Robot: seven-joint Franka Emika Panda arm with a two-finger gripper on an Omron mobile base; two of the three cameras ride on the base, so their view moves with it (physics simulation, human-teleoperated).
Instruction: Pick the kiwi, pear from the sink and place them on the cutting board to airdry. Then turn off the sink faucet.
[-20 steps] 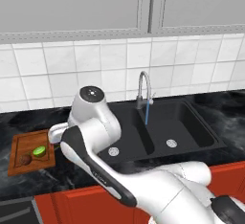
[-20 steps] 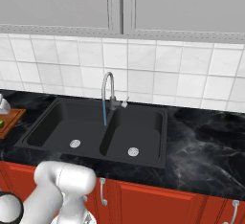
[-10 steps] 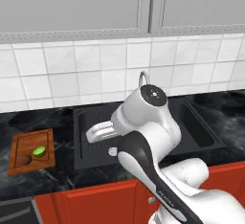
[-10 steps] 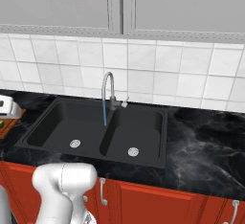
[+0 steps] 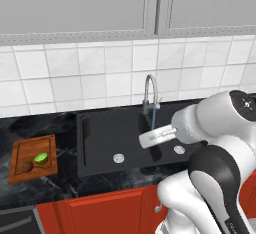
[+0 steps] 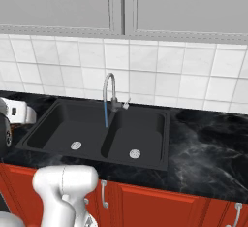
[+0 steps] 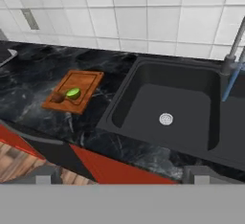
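Both fruits lie on the reddish-brown cutting board (image 5: 46,145) (image 7: 83,79) left of the sink: the green kiwi (image 5: 41,158) (image 7: 73,93) and, touching it, the brown pear (image 5: 26,167) (image 7: 58,96). The black double sink (image 5: 100,123) (image 6: 58,119) (image 7: 129,94) holds no fruit. A thin blue stream still falls from the silver faucet (image 5: 150,92) (image 6: 110,91) (image 7: 234,41). My gripper (image 5: 145,142) (image 7: 122,175) hovers above the sink's front, open and holding nothing. Its white hand (image 6: 19,112) shows at the left edge of the right base view.
Black marble counter (image 6: 208,143) runs to both sides of the sink, with a white tiled wall and grey upper cabinets (image 5: 75,8) behind. Red cabinet doors (image 6: 164,206) sit below. My white arm (image 5: 220,168) blocks the sink's right basin in the left base view.
The arm has swung from over the cutting board to the right, above the sink. Pear and kiwi stay on the board, the water keeps running, and the jaws stay wide.
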